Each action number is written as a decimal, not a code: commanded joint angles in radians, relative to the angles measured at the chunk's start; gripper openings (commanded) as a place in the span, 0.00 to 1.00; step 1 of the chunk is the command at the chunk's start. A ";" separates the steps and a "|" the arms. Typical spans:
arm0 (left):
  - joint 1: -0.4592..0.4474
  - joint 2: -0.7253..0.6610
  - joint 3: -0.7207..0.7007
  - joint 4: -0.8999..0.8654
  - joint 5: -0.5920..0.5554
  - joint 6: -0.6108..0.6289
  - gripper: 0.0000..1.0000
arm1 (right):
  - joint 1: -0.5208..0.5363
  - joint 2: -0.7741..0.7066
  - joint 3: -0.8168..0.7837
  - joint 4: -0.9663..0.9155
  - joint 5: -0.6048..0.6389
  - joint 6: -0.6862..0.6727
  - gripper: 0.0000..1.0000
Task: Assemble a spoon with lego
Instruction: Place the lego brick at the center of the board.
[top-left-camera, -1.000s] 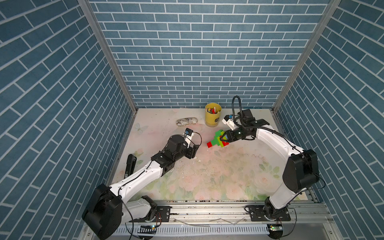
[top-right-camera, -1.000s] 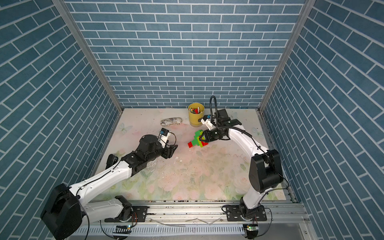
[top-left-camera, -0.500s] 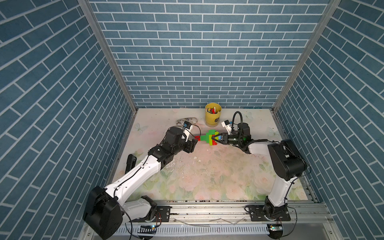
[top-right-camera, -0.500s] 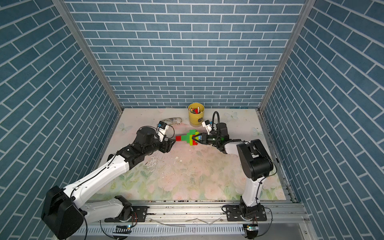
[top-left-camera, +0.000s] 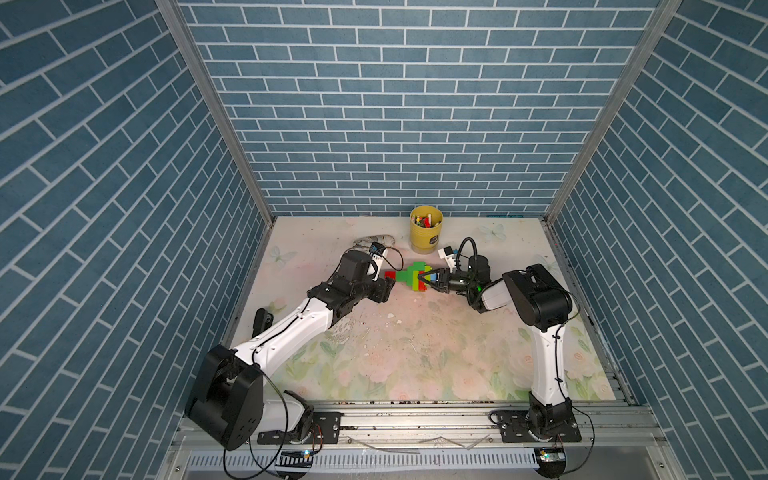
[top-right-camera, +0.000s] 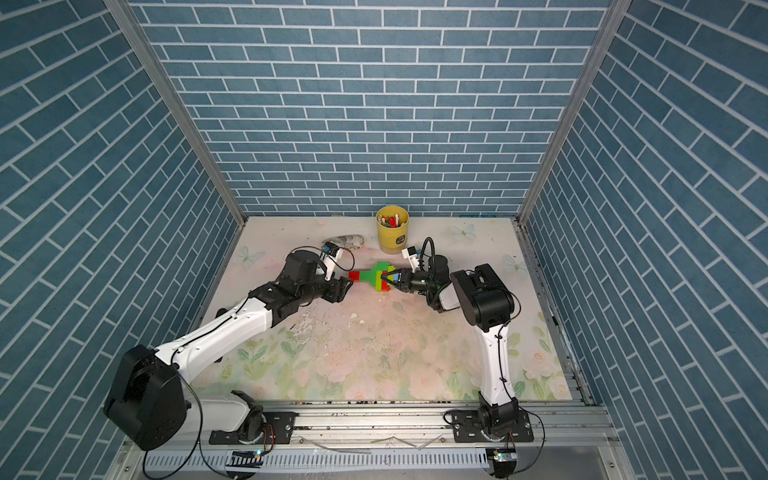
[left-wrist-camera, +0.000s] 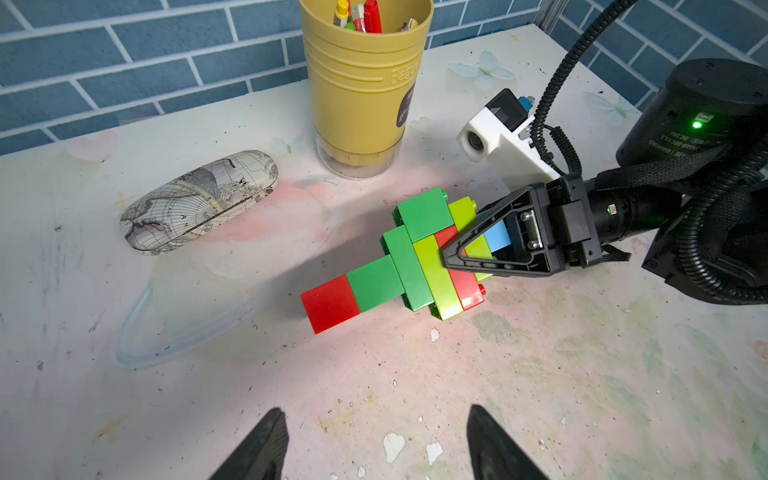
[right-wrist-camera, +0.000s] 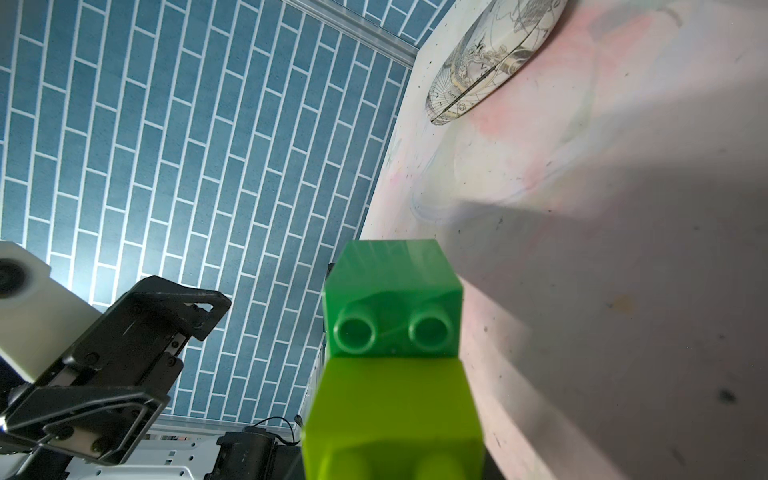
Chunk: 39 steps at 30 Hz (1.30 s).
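A: Start from the front rail (top-left-camera: 415, 417). What is the left gripper (left-wrist-camera: 376, 440) doing?

B: Its jaws are spread with nothing between them. It hangs well above the floral table (left-wrist-camera: 374, 374), aimed at the stem end of the spoon (left-wrist-camera: 407, 266). It is near the stem but apart from it.

A: Where is the spoon?

B: It is mid-table, held level, with the stem toward the left arm. A red brick is at the stem's end and a green one comes next. The head then widens through green, lime and red to a light-blue tip (the studs point toward the right arm, and the right wrist view shows two on a green brick close up). A shadow lies on the table beside it. The views do not show whether its lower edge touches the surface.

A: And the right gripper (left-wrist-camera: 451, 255)?

B: It is pinching the spoon's head. One finger lies across the lime and red bricks, and the other is hidden behind the head. The light-blue tip sits between the fingers, toward the palm.

A: What is farther back?

B: A map-printed glasses case (left-wrist-camera: 199, 199) lies flat beyond the left gripper. A yellow cup (left-wrist-camera: 357, 83) stands upright just behind the spoon's head, holding small coloured bits. It is close to the blue brick back wall (top-left-camera: 395, 124).
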<state>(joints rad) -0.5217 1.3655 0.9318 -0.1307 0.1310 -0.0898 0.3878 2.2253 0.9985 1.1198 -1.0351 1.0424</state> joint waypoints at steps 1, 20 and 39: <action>0.007 0.025 0.034 0.038 0.021 0.004 0.70 | 0.006 0.036 0.023 0.074 -0.033 0.036 0.28; 0.018 0.134 0.086 0.069 0.062 0.010 0.70 | 0.009 0.069 0.033 -0.112 -0.080 -0.010 0.58; 0.119 0.487 0.235 0.332 0.329 -0.167 0.95 | 0.028 -0.302 0.169 -1.348 0.664 -0.615 0.99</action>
<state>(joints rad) -0.4046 1.8153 1.1374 0.1368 0.3874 -0.2173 0.4088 1.9480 1.1629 -0.0357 -0.5644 0.5716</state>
